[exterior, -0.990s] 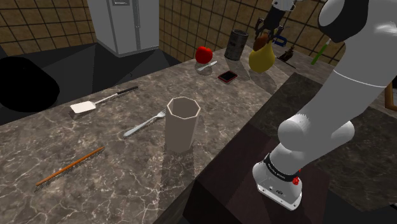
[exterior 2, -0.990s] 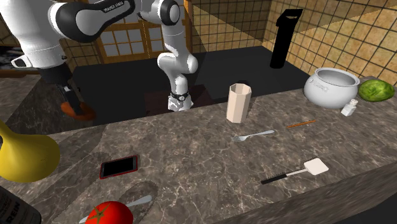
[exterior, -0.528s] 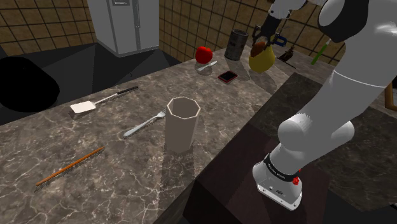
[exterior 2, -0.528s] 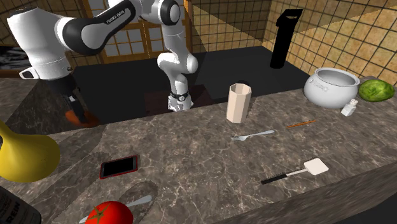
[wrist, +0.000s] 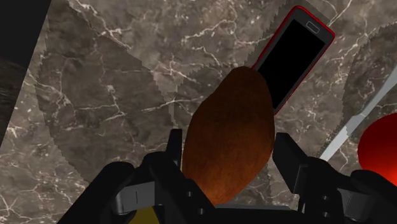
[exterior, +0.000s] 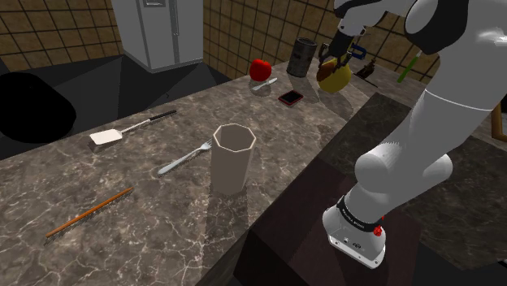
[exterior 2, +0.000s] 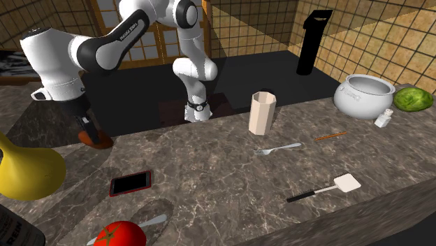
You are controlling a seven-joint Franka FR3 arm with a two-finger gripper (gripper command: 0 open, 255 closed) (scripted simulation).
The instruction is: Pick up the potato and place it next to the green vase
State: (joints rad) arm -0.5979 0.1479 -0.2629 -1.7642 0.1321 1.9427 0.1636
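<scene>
My gripper is shut on a reddish-brown potato, which its black fingers clasp from both sides. In the shoulder view the gripper holds the potato just in front of a yellow-olive vase at the counter's far end. From the second exterior view, the potato hangs under the gripper at the counter's back edge, behind the yellow vase. Right below the potato lies a red-rimmed phone.
A red tomato, a phone and a dark can crowd the vase's end. Mid-counter stand a beige cup, a fork, a spatula and a pencil. A white pot sits far off.
The gripper has carried the potato lower and toward the counter, leftward in the shoulder view and rightward in the second exterior view. Nothing on the counter moved.
</scene>
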